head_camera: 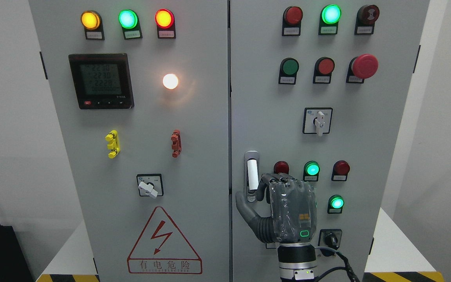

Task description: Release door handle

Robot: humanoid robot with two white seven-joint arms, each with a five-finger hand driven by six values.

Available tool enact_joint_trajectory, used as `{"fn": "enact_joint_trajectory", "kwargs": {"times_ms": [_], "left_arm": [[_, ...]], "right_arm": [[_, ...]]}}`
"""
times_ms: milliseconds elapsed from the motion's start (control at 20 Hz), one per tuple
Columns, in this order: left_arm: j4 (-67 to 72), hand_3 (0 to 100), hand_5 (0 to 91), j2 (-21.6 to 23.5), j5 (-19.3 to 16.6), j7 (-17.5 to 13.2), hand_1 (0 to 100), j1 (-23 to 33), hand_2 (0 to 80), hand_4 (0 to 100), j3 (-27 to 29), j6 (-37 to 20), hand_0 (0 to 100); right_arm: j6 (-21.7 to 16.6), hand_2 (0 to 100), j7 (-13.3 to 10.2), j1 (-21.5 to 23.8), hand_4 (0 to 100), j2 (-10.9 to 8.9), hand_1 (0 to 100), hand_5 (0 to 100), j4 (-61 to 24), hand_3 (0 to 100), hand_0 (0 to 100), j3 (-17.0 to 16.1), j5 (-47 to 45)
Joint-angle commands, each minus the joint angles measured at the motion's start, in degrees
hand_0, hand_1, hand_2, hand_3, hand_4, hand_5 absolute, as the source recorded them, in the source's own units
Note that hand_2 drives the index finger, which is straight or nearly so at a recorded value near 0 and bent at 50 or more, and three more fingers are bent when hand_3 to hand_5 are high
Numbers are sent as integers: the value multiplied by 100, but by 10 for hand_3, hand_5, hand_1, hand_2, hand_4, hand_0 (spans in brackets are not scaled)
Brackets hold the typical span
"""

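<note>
The white door handle (252, 173) sits upright in a silver plate at the left edge of the right cabinet door (366, 129). My right hand (262, 196) comes up from the bottom edge, its back towards the camera. Its fingers (265, 187) are curled against the handle's lower right end and cover part of the plate. The thumb (245, 207) is spread out below the handle, apart from it. Both doors appear closed. The left arm is out of view.
The right door carries lamps, push buttons, a red mushroom stop button (364, 65) and a rotary switch (318, 121) close above the hand. The left door (194, 129) has a meter, lamps and a warning triangle. White platform edges show at both lower sides.
</note>
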Motion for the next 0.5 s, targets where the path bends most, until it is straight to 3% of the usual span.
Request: {"fn": "enact_joint_trajectory", "kwargs": {"times_ms": [0,451], "left_arm": [[114,0,0,-1,0,-4,389,2,0,0,-79,-2,120],[114,0,0,8,0,-4,389,2,0,0,-79,-2,120]], "right_arm": [[37,838,-2,-55,949,35,704,1000,163,1000,207,-69,-19],[37,849,-54,-55,950,35,708,1000,163,1000,271,-140,-19]]}}
